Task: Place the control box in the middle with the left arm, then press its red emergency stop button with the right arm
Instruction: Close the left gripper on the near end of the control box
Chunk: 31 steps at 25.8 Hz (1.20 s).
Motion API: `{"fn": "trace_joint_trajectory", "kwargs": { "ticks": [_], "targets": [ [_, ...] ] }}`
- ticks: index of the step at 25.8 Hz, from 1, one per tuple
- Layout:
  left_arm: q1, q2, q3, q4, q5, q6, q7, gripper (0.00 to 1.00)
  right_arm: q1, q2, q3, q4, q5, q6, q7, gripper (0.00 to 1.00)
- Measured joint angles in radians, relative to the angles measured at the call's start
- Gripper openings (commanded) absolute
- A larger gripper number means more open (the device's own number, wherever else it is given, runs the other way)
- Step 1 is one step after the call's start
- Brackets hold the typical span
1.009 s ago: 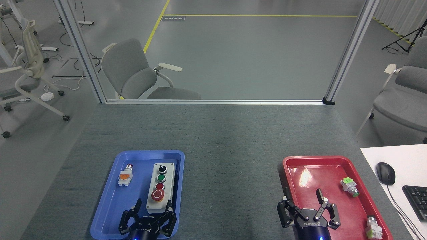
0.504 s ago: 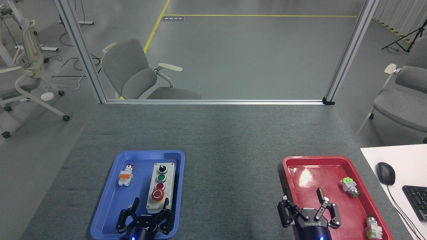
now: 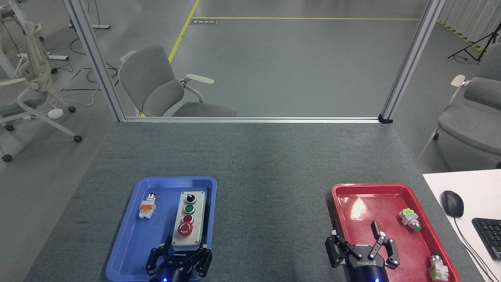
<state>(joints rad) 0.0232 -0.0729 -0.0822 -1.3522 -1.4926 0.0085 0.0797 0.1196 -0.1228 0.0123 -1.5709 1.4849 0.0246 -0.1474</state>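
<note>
The control box (image 3: 188, 219), light grey with a black knob, green button, red button and big red mushroom button (image 3: 184, 229), lies lengthwise in the blue tray (image 3: 133, 239) at the front left. My left gripper (image 3: 184, 244) is open at the box's near end, one finger on each side of that end. Over the near left part of the red tray (image 3: 391, 192) my right gripper (image 3: 357, 234), lettered ROBOTIQ, stands open with nothing between its fingers.
A small push-button part with an orange block (image 3: 147, 206) lies in the blue tray left of the box. Two green-blocked parts (image 3: 409, 219) (image 3: 437, 267) lie in the red tray. A white desk with mouse (image 3: 452, 203) and keyboard (image 3: 489, 237) borders the right.
My left gripper has come down a little at the box's near end. The right gripper and the box have stayed still.
</note>
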Motion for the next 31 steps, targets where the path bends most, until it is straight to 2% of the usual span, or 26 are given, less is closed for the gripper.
{"fn": "trace_joint_trajectory", "kwargs": {
  "ticks": [10, 20, 23, 28, 31],
  "targets": [
    [-0.085, -0.004, 0.001, 0.105, 0.011, 0.005, 0.001, 0.99, 0.000, 0.000, 0.000, 0.000, 0.000, -0.001, 0.000, 0.98],
    [-0.098, 0.012, 0.001, 0.139, 0.066, -0.005, 0.009, 0.98, 0.000, 0.000, 0.000, 0.000, 0.000, -0.001, -0.003, 0.98],
    [-0.103, 0.015, 0.002, 0.157, 0.067, -0.006, 0.016, 0.95, 0.000, -0.001, 0.000, 0.000, 0.000, 0.000, -0.003, 0.98],
    [-0.109, 0.021, 0.002, 0.170, 0.067, -0.012, 0.016, 0.77, -0.001, -0.001, 0.000, 0.000, 0.000, 0.000, -0.002, 0.97],
    [-0.116, 0.029, 0.001, 0.174, 0.068, -0.011, 0.016, 0.59, -0.001, -0.002, 0.000, -0.001, 0.000, 0.000, -0.001, 0.98]
  ]
}}
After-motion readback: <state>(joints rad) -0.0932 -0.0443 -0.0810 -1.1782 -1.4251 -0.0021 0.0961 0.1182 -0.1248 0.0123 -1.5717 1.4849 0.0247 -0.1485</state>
